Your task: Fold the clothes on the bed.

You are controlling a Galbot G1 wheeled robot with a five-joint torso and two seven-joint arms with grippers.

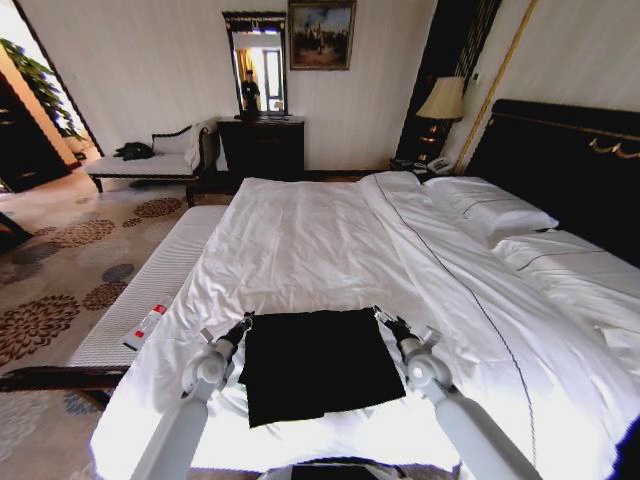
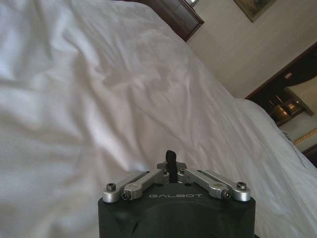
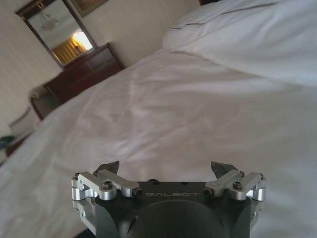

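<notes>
T-shirt [image 1: 320,362]: lay folded on the bed [image 1: 300,250]; judged soft, light; grasp at edges.
Left gripper [image 1: 243,325]: fingers closed, holding the T-shirt's edge.
Right gripper [image 1: 385,318]: fingers spread, empty.

left hand [image 2: 170,163] closed, right hand [image 3: 166,171] spread

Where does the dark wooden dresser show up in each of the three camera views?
Head view: the dresser stands against the far wall, beyond the bed, under the mirror.
Left wrist view: the dresser peeks over the far edge of the bed.
Right wrist view: the dresser stands past the bed, under the mirror.
Shared landmark: the white bed, lying between camera and dresser each time.
</notes>
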